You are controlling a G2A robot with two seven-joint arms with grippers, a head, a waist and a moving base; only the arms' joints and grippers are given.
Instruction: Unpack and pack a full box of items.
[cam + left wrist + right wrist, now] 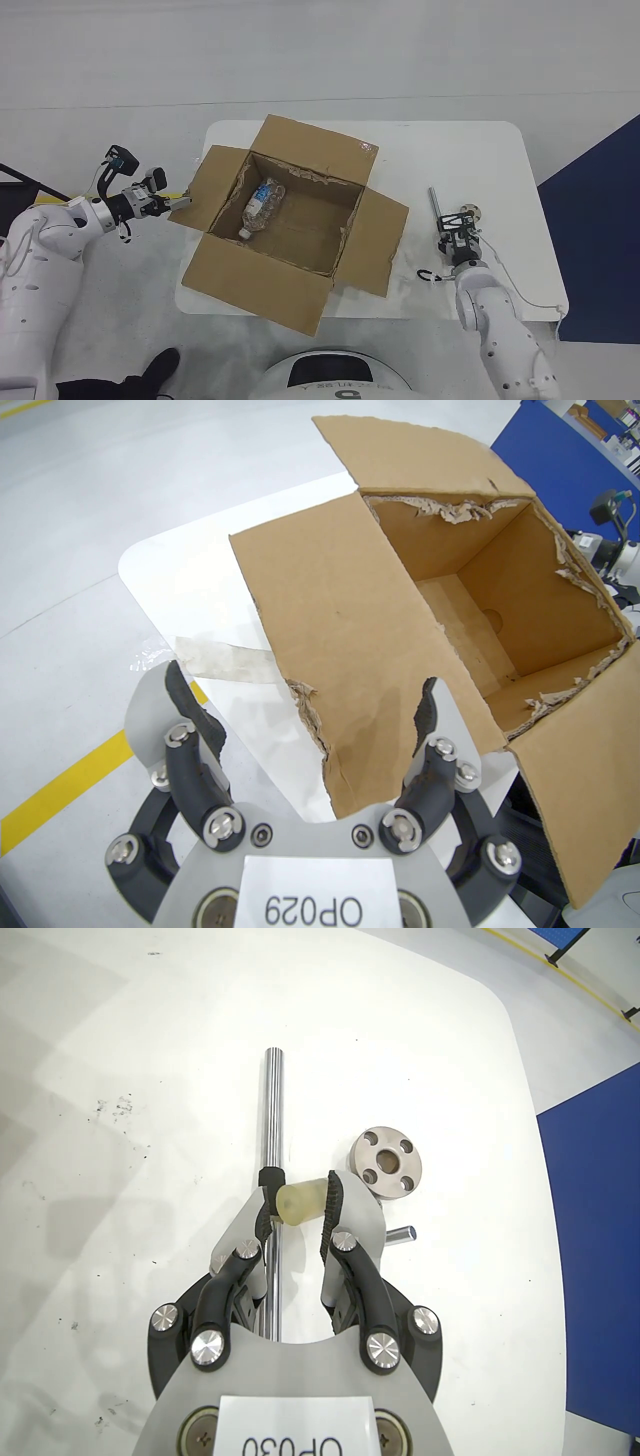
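Box point(310, 225) beside spread left pincer point(300, 685); right pincer point(301, 1190) opening around yellowish cylinder point(295, 1203).

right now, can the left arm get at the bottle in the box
Probably yes. The left hand is open and empty beside the left flap of the box, which is open on top, and the bottle lies uncovered near that side. It would have to rise over the flap and wall first.

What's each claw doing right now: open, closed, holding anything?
Left claw: open, holding nothing, at the cardboard box flap.
Right claw: partly open, opening around a small yellowish cylinder.
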